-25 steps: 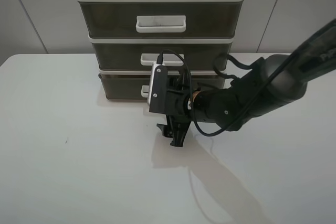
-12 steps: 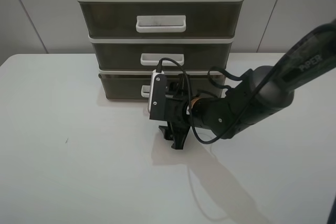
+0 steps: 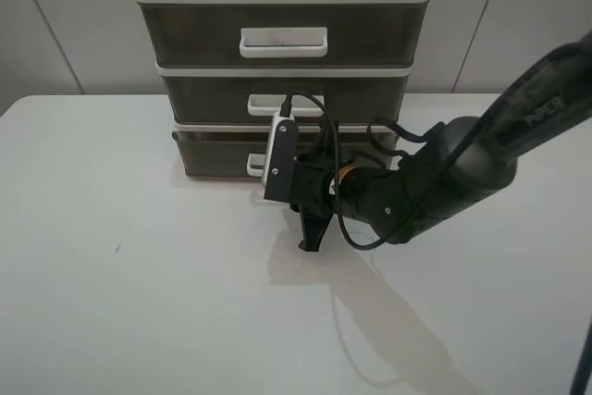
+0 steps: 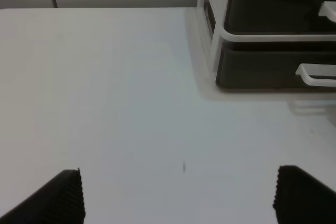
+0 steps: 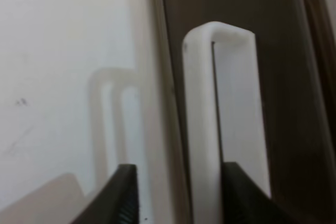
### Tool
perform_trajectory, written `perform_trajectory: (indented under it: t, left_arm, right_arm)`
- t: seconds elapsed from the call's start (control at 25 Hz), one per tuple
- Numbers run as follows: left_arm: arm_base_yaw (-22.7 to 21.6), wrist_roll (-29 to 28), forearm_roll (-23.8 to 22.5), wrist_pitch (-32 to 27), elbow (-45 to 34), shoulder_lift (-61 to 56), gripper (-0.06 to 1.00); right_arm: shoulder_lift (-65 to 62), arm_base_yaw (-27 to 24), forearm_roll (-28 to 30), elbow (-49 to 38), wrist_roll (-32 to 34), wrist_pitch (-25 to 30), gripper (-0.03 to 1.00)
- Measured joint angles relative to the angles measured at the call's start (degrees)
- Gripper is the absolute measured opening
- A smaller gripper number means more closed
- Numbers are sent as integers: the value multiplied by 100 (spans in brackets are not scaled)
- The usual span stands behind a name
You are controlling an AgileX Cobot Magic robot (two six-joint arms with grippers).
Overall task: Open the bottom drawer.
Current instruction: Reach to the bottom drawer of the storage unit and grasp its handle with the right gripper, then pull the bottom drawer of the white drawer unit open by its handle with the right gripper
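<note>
The right claw (image 5: 179, 182) straddles the bottom drawer's handle (image 5: 202, 129), seemingly not yet clenched; the left claw (image 4: 179, 182) hangs released.

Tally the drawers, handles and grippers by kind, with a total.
Dark translucent plastic drawers: 3 (top drawer, middle drawer, bottom drawer)
White plastic loop handles: 3 (top handle, middle handle, bottom handle)
Black grippers: 2 (left gripper, right gripper)
Total: 8

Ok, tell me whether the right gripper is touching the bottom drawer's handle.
Cannot tell. The right wrist view shows the handle between the fingers of the right gripper: a gap beside one, while the other overlaps the handle's edge.
</note>
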State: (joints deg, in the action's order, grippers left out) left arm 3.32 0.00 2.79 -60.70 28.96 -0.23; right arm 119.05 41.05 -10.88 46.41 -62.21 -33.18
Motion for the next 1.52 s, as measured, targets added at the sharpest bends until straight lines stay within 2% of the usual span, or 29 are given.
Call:
perform_trajectory:
  t: [0.04,0.08,0.32,0.64,1.08,1.32,1.52]
  left_arm:
    - [0,0,0,0,0,0,74]
    - [0,0,0,0,0,0,74]
    - [0,0,0,0,0,0,74]
    - [0,0,0,0,0,0,74]
    - [0,0,0,0,0,0,74]
    - [0,0,0,0,0,0,74]
    - [0,0,0,0,0,0,74]
  right_arm:
    - [-7,0,6,0,-11,-19,12]
    - [-7,0,23,0,-49,-19,11]
    - [-36,0,27,0,-70,56,11]
    - [-508,227,-15,-239,-20,746,11]
    - [-959,653,-461,-863,-20,895,11]
    - [-1045,995,-865,-932,-25,1022,10]
    - [-1045,1139,-980,-932,-25,1103,10]
